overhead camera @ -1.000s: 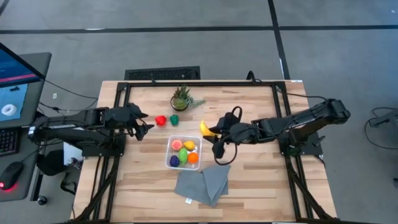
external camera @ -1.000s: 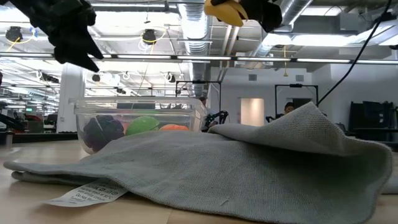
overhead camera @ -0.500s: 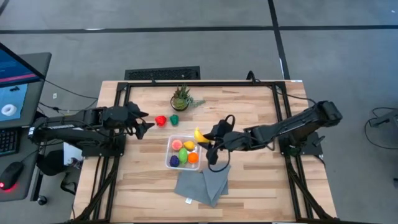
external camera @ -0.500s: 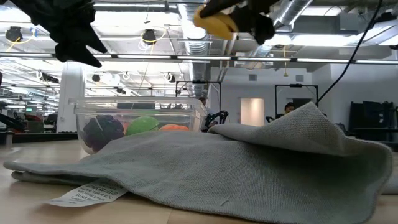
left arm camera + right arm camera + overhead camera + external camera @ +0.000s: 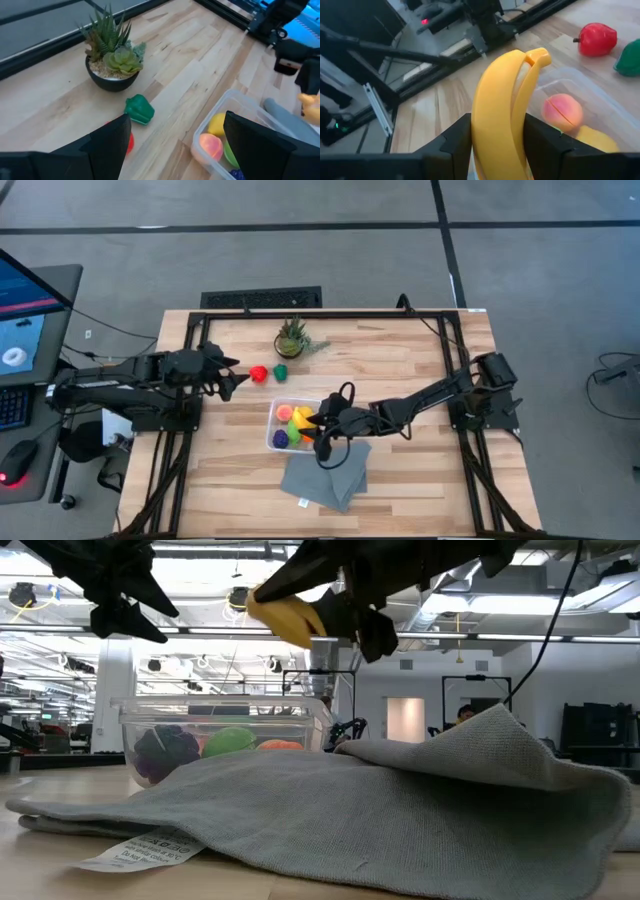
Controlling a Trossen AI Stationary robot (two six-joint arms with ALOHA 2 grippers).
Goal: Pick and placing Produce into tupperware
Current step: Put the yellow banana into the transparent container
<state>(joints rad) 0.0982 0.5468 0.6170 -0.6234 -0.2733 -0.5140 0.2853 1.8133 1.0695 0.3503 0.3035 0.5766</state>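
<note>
My right gripper [image 5: 320, 421] is shut on the yellow banana [image 5: 502, 115] and hovers over the clear tupperware [image 5: 274, 442], at its right side. A peach-pink fruit [image 5: 561, 112], a yellow piece [image 5: 592, 141], and purple, lime green and orange pieces lie inside. A red piece [image 5: 258, 373] and a dark green one [image 5: 281, 371] rest on the table, left of and beyond the tupperware. My left gripper [image 5: 238, 380] hangs open just left of the red piece; in its wrist view the dark green piece [image 5: 139, 108] sits ahead between the fingers. My right gripper pinches the banana's body [image 5: 487, 142] between its two fingers [image 5: 454, 145], coming from the table's right and slanting slightly down. The stem end [image 5: 539, 56] points away from the wrist. The banana [image 5: 290, 618] is lifted clear above the tupperware's rim.
A spiky potted plant [image 5: 291, 338] stands beyond the two loose pieces. A folded grey cloth [image 5: 325, 475] lies at the tupperware's near side and fills the low view's foreground [image 5: 400, 800]. A dark frame [image 5: 205, 330] runs round the table's edges.
My right gripper has carried the banana toward the table's left and a little toward the near edge, from right of the tupperware to above it, and has come lower. It stays shut on the banana.
</note>
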